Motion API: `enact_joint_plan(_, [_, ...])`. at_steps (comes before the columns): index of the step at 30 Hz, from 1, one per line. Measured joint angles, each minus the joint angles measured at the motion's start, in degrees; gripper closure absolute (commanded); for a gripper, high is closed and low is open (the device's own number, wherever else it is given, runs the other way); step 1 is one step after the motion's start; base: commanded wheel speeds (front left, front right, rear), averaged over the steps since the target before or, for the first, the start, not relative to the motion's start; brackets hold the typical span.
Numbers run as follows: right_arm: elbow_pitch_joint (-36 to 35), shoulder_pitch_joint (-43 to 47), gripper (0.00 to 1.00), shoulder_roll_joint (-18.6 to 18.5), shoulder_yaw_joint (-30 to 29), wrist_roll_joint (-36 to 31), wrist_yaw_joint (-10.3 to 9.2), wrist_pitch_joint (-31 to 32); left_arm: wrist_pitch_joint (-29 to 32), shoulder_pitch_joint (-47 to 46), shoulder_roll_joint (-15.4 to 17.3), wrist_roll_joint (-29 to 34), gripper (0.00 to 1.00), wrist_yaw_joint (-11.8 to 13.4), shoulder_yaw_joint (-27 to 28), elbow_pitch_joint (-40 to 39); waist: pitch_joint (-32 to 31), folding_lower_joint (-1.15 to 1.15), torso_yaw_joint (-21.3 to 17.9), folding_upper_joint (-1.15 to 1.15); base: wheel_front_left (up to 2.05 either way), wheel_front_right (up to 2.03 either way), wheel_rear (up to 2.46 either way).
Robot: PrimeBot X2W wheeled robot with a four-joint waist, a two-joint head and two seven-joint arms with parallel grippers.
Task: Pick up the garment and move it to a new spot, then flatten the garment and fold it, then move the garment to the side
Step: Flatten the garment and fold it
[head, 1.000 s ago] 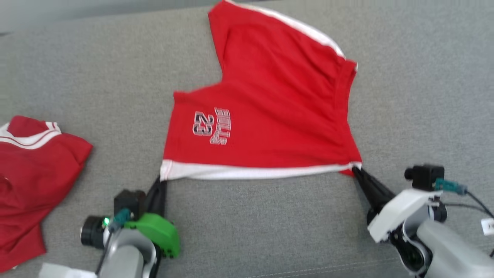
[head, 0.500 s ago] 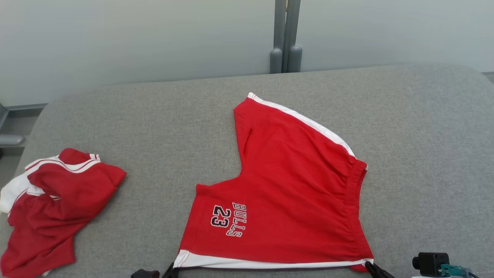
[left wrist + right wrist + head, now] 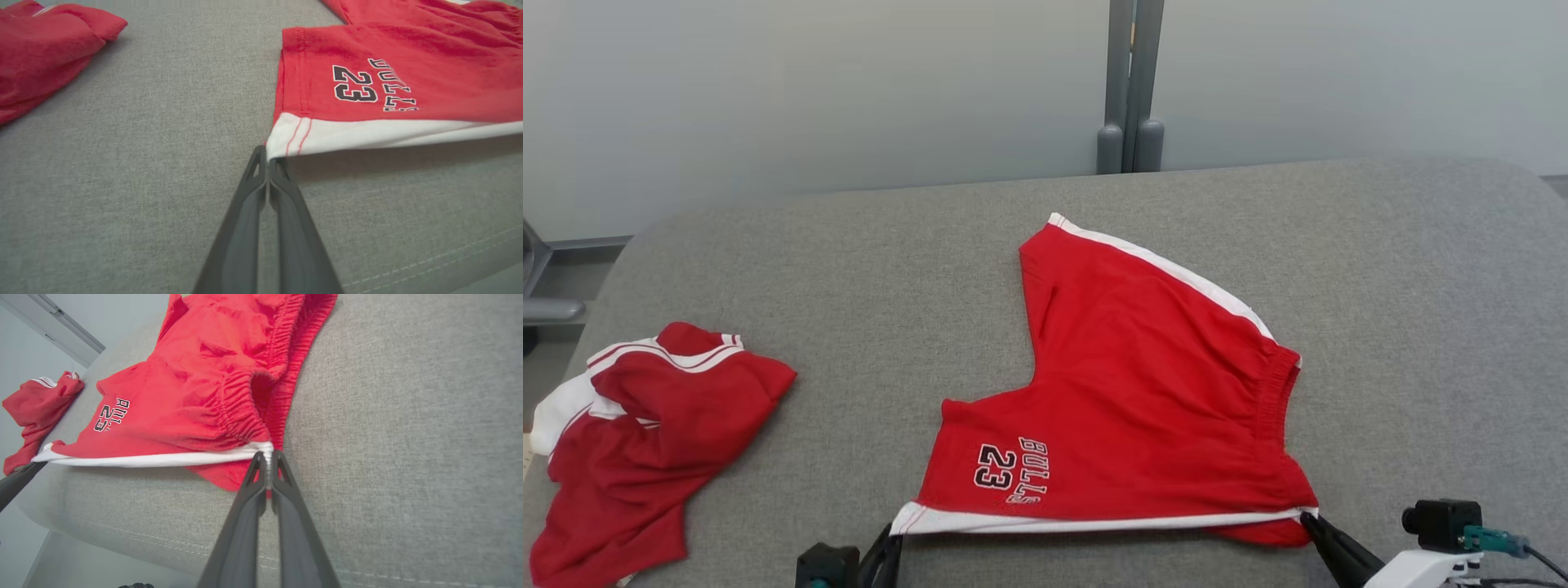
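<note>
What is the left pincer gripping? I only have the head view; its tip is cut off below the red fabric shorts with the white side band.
Observer: Left wrist view: the left pincer is shut on the corner of the white side band of the red fabric shorts.
Operator: Right one?
Observer: The right pincer is shut on that band's other end, beside the gathered elastic waistband.
Operator: Band on the cushion?
Observer: No; between the pincers it hangs above the grey fabric cushion, a shadow beneath it.
</note>
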Motion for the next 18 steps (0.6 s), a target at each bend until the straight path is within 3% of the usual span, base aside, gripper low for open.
enact_joint_plan(9, [-0.2, -6.9, 1.00, 2.4, -6.2, -7.5, -0.01, 0.0, 0.0, -7.9, -0.1, -1.0, 1.00, 0.0, -1.9, -3.9, 3.5, 0.00, -0.5, 0.00, 0.00, 0.00, 0.00])
enact_joint_plan(18, [1.4, -25.7, 1.00, 5.1, -11.7, -17.2, -0.02, 0.0, 0.0, -29.9, 2.5, 0.4, 1.00, 0.0, -6.1, -4.5, 10.4, 0.00, -1.1, 0.00, 0.00, 0.00, 0.00])
